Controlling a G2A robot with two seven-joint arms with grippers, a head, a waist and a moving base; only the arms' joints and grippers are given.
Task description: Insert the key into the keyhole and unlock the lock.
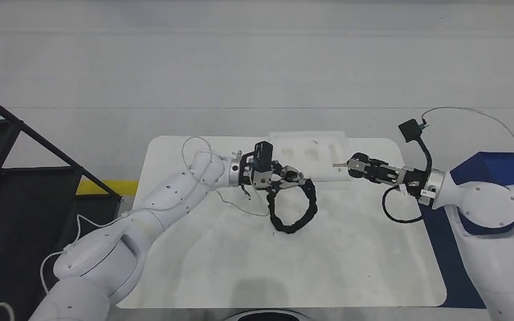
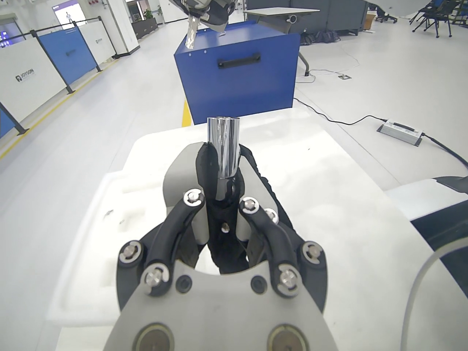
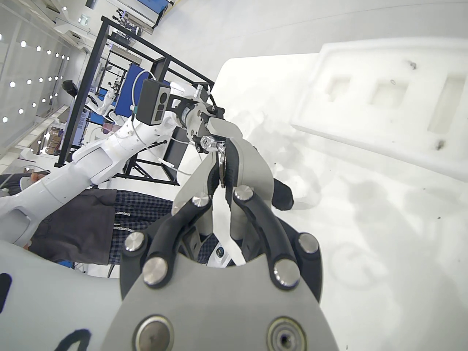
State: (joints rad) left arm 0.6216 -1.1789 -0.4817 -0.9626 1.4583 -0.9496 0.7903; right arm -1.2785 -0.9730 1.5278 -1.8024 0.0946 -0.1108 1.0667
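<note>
We see the left gripper point(image 2: 219, 164) pinching the lock point(image 2: 223, 147) tight between its two fingers. The lock is a shiny metal tube, and it sticks out past the fingertips. A black cable loop point(image 1: 293, 213) hangs from the lock over the white table point(image 1: 361, 257). The right gripper point(image 3: 222, 169) is squeezed on the key point(image 2: 191, 32). The key's thin end pokes out toward the lock. The lock's round end with the keyhole point(image 3: 206, 143) faces the key. The key and the lock are apart, with a gap between them, so the key is not in the keyhole yet. Both are held up above the table, near a white foam tray point(image 3: 384, 125) with square holes in it. A blue box point(image 2: 237, 78) stands on the floor past the table.
</note>
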